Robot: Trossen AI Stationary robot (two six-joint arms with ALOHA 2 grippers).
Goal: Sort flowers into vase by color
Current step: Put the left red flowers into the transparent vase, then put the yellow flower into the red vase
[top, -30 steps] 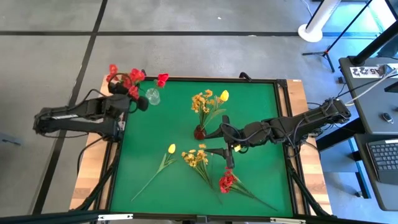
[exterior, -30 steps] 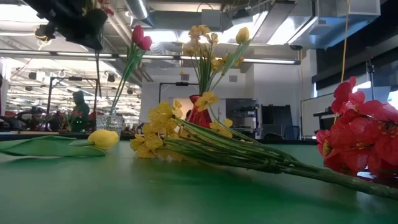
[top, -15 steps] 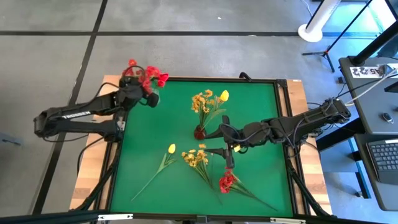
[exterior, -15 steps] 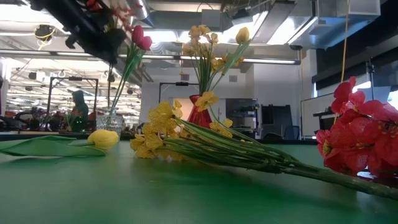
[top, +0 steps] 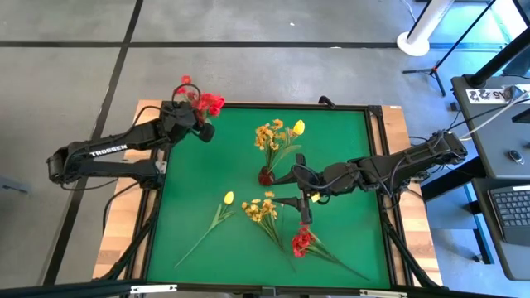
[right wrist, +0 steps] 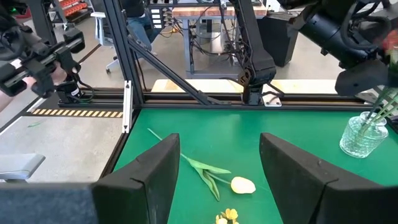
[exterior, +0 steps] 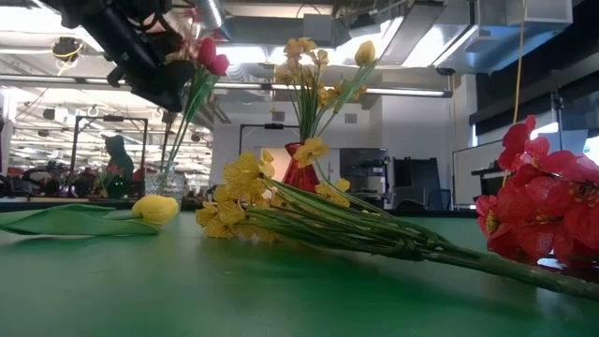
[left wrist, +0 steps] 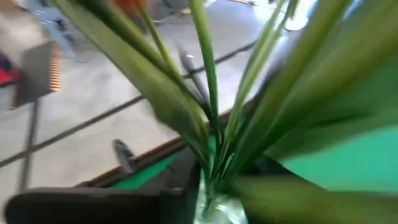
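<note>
A clear glass vase (right wrist: 364, 134) stands at the table's far left corner, with red flowers (top: 203, 101) rising from it; their green stems (left wrist: 211, 124) run down into its mouth. My left gripper (top: 199, 128) is right over this vase, among the stems. A red vase (top: 267, 175) near the table's middle holds yellow flowers (top: 277, 132). A yellow tulip (top: 228, 198), a yellow spray (top: 261, 209) and a red spray (top: 301, 241) lie flat on the green mat. My right gripper (right wrist: 217, 180) hovers open above the mat, right of the red vase, with nothing between its fingers.
The green mat (top: 348, 149) has free room along its right side and at its near left. A black frame rail (right wrist: 186, 102) edges the table. Beyond the right edge stands a desk with a keyboard (top: 513, 207).
My left gripper has carried the red spray toward the table's right, over to the glass vase, and sunk a little. The spray's blossoms now stand beside the red tulip above the vase.
</note>
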